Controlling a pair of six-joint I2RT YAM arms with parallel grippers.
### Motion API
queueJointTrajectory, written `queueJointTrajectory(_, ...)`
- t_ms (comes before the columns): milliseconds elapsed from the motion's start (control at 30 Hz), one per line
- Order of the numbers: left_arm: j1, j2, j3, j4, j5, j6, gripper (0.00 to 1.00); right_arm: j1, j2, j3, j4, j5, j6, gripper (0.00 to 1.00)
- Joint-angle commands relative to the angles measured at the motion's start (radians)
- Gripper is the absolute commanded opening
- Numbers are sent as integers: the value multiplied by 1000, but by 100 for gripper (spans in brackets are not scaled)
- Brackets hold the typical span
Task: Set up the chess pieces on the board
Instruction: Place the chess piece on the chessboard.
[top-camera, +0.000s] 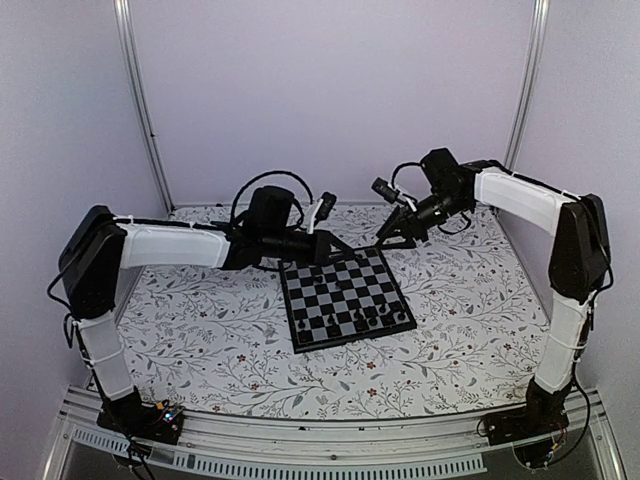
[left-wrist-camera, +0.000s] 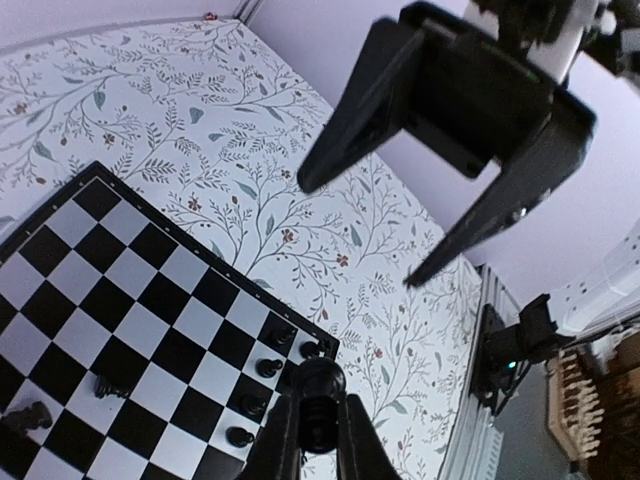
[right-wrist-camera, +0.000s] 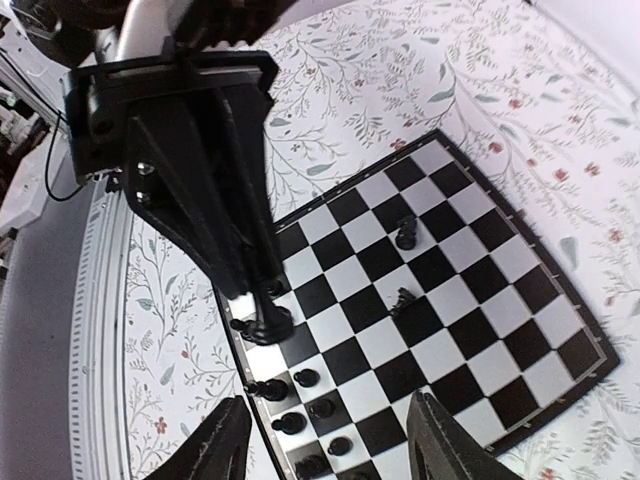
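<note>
The left gripper (left-wrist-camera: 320, 410) is pinched tight on one dark chess piece (right-wrist-camera: 258, 325). From above that piece can't be seen at all, because the fingers melt into the dark far edge of the board (top-camera: 340, 292). The piece hangs well above the squares. The right gripper (right-wrist-camera: 330, 405) hovers by the board's far-right corner with its fingers spread wide and nothing between them, their bases cut off by the frame's lower edge. The board lies mid-table, slightly skewed. Most of the chess pieces (top-camera: 372, 320) crowd its near rows toward the near-right corner, too small to name by type. Two strays (right-wrist-camera: 405, 232) sit apart mid-board. The left wrist view crops the board's left side. The patterned table (top-camera: 460, 300) stretches wide on the near side and to the right, while the walls close in at the far side.
</note>
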Motion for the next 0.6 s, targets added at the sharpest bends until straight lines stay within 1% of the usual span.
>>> queueJointTrajectory(0,-106,-107,94,-453,-244,346,10,-13,-206,-104,119,156,5,59)
queueJointTrajectory(100,-158,-116,118,-588,-346,415,10,-15,-283,-190,213,273,24,62)
queueJointTrajectory(200,-196,-116,116,-641,-406,436,10,-24,-314,-235,260,340,37,64)
queueJointTrajectory(333,-230,-90,122,-665,-423,453,11,-29,-309,-259,290,374,48,65)
queueJointTrajectory(567,-283,13,182,-703,-458,487,12,-29,-283,-282,297,368,45,65)
